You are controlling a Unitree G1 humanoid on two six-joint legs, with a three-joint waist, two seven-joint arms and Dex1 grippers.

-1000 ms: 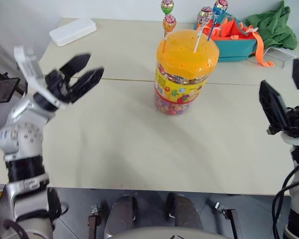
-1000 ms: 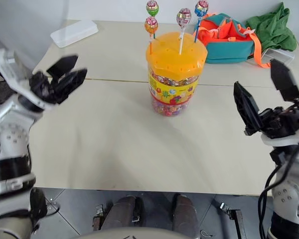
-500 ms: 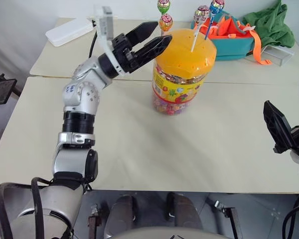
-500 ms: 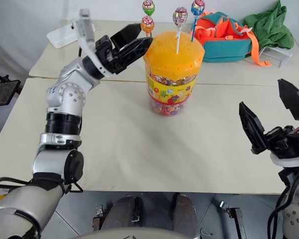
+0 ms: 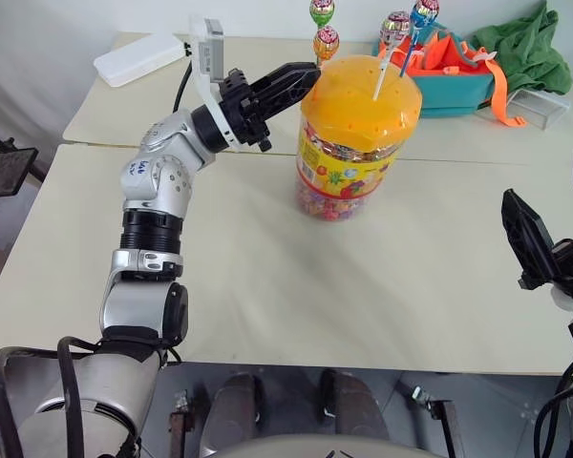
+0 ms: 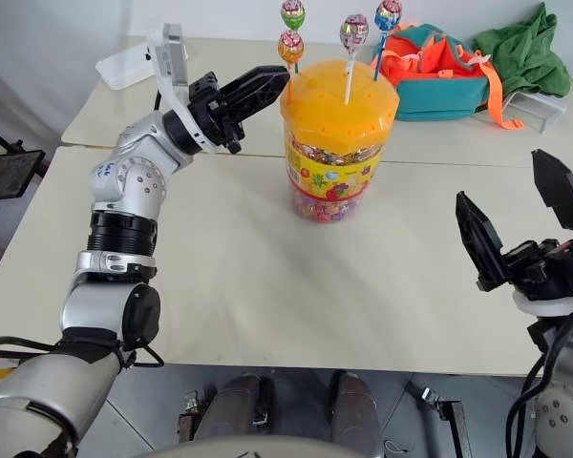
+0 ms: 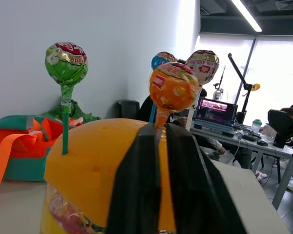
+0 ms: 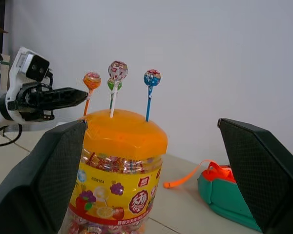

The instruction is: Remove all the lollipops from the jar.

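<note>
Orange and domed, the pierced plastic lid capped the jar [image 5: 357,143], a clear round tub with a bright fruit label and a heap of small candies visible through its wall. It stood on the matte cream table [image 5: 267,286], near the seam where two tabletops met. Four lollipops [image 7: 172,87] rose from holes in the lid on thin sticks, their round heads wrapped in shiny crinkled foil: orange, green [image 7: 66,62], pink-silver [image 8: 117,70] and blue [image 8: 152,78].

Reaching in from the side, the left gripper [image 5: 301,81] had its two smooth black fingers pressed together on the stick of the orange lollipop, just below the candy and above the lid's rim. Well apart from the jar, the right gripper [image 6: 520,229] hovered over the table's near edge with its broad textured pads spread wide, holding nothing.

Behind the jar lay a teal and orange fabric bag [image 5: 454,76], a crumpled green cloth [image 5: 520,48] and a flat white box [image 5: 138,57].
</note>
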